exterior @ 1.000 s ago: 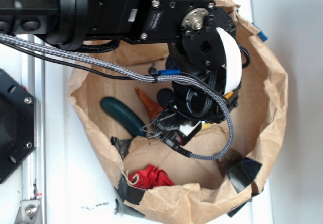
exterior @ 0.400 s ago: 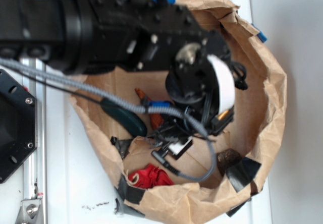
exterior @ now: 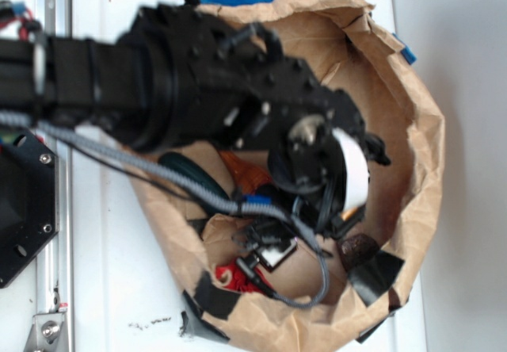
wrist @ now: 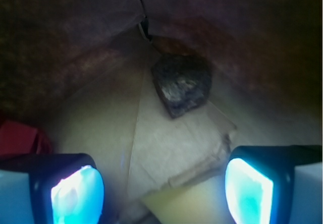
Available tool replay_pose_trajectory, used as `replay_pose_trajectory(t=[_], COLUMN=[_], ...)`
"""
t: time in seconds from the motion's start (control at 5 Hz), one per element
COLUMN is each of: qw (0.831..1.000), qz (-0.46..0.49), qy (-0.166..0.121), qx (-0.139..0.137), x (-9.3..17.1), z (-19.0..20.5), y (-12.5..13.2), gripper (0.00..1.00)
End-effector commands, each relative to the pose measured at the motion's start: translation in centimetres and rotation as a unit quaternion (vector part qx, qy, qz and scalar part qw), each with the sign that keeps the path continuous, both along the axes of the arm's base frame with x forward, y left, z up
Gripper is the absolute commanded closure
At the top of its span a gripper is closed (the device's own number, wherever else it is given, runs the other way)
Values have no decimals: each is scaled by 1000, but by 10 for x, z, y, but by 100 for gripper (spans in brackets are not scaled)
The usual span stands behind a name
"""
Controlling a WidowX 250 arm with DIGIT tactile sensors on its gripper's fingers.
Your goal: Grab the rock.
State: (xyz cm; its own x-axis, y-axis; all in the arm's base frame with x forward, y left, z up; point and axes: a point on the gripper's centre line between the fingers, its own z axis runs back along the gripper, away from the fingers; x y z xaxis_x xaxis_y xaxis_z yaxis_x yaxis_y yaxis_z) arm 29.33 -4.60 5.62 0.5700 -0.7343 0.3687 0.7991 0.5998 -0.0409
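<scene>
- the small dark brown, rough-surfaced rock (wrist: 180,84) lies on the floor of the crumpled brown paper bag (exterior: 412,98), tucked where the floor meets the wall; seen from outside it sits at about 5 o'clock in the bag (exterior: 358,249), touching a shiny black tape patch (exterior: 379,275).
- the black robot gripper (wrist: 161,181) is lowered into the bag with its fingers spread wide and nothing between them; the two pale pads (wrist: 76,191) frame the lower corners of the wrist view, the rock ahead at 12 o'clock, well apart from both. that spread looks chosen to straddle the lump.
- the bag's rolled-down wall keeps loose things gathered, so the arm must reach in from above.
- only the wrist view shows the open jaws and the clear floor between them and the rock; the outside view hides the fingertips under the wrist and cables.
- only the outside view shows all the neighbours: a long dark green cucumber-shaped thing (exterior: 186,170) at 9 o'clock, an orange carrot-like piece (exterior: 245,174), and a red crumpled cloth (exterior: 234,277) at 7 o'clock.
</scene>
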Motion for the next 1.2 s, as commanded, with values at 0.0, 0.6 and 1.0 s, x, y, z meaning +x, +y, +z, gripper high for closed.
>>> replay_pose_trajectory(t=[0.0,0.6,1.0], qw=[1000,996,996], qz=[-5,-5,-4], qy=[-23,-77,-73], qx=[-1,-52,-47], x=[14,24,29], z=[6,18,11], y=[-22,-31,-38], gripper=[0,0,0])
